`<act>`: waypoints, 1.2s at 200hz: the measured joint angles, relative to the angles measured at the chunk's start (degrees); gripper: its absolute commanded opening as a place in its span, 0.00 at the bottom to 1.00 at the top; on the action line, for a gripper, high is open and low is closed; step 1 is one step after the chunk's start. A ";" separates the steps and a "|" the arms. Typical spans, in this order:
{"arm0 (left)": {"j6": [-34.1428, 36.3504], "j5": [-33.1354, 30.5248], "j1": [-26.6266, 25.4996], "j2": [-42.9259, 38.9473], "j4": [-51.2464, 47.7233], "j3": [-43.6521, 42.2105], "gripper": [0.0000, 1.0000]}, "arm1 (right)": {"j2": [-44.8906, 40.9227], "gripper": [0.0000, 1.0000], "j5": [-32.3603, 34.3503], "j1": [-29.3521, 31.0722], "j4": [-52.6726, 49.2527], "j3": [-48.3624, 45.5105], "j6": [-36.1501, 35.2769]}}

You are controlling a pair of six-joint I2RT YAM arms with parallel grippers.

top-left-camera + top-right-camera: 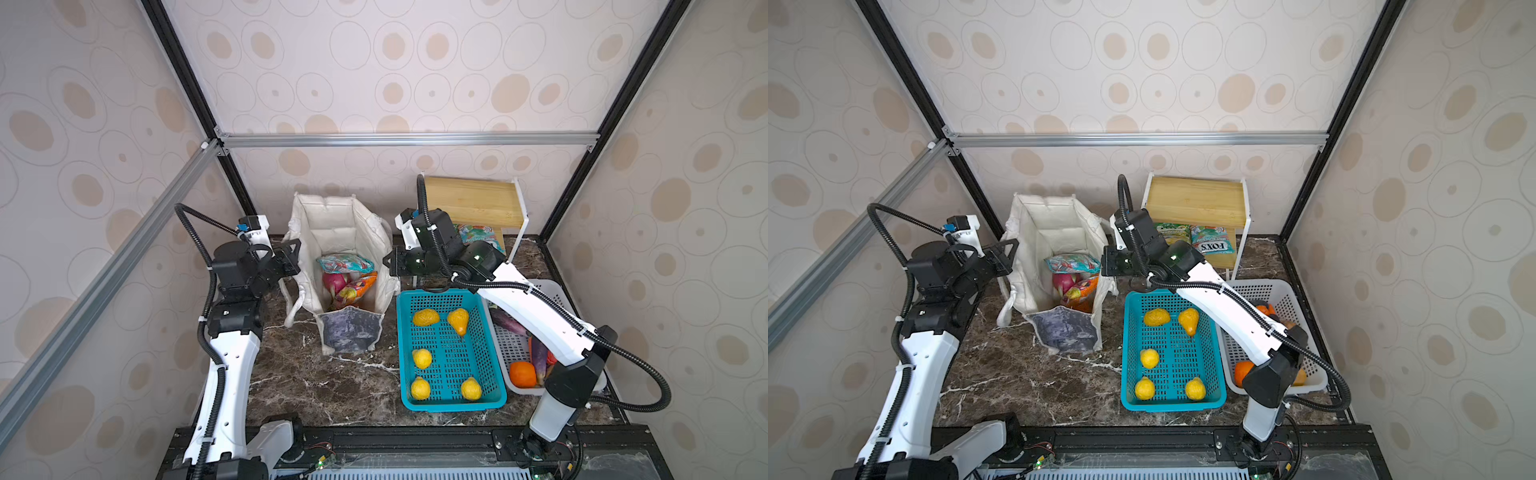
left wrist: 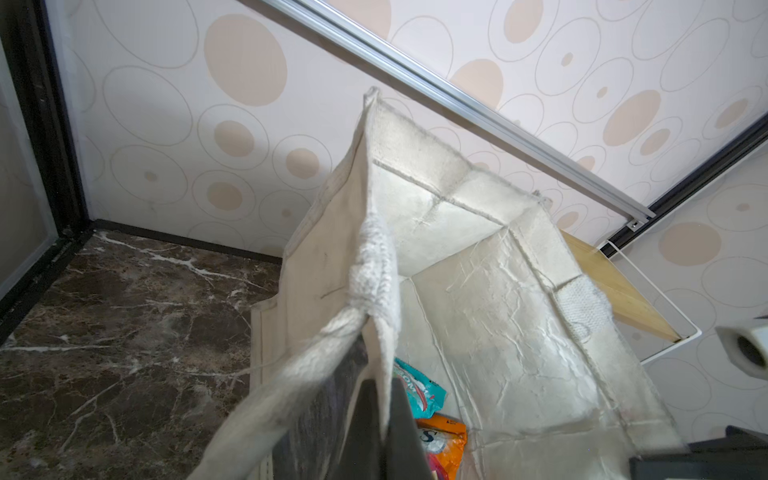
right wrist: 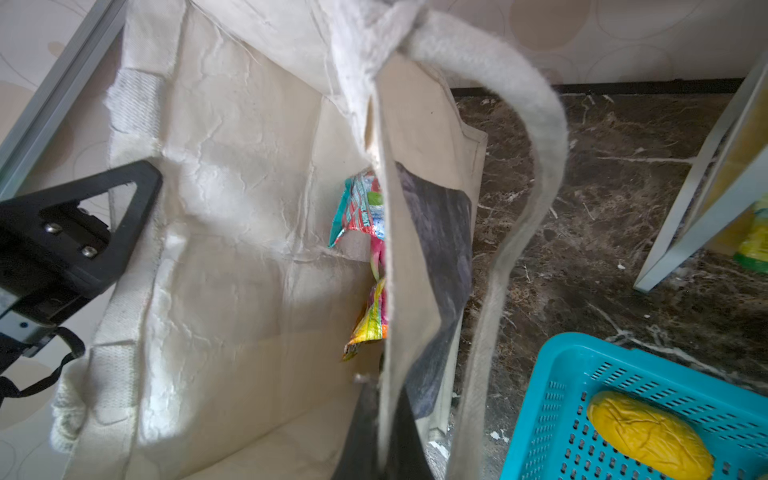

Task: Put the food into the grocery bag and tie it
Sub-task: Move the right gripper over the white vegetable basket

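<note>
While the off-white canvas grocery bag [image 1: 328, 226] stands open between them, left pincer [image 2: 382, 411] and right pincer [image 3: 384, 415] each clamp its rim. Inside lie 1 glossy teal packet [image 1: 345, 263], 1 orange packet [image 1: 358, 288] and 1 pink dragon fruit [image 1: 333, 282].

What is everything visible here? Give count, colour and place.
grocery bag: 1, off-white, table's back
teal packet: 1, teal, in bag
dragon fruit: 1, pink, in bag
orange packet: 1, orange, in bag
teal basket: 1, teal, right of bag
yellow fruits: 5, yellow, in teal basket
white basket: 1, white, rightmost
orange: 1, orange, in white basket
eggplant: at least 1, purple, in white basket
shelf: 1, wood, back right
shelf packets: 2, teal, green, lower shelf
table: 1, dark marble, underneath
left gripper: 1, black, gripping bag rim
right gripper: 1, black, gripping bag rim
</note>
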 measured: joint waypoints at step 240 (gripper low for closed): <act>2.69 -1.79 0.00 -0.17 9.09 -18.12 0.00 | -43.58 1.00 29.90 -17.18 -16.92 -35.95 7.93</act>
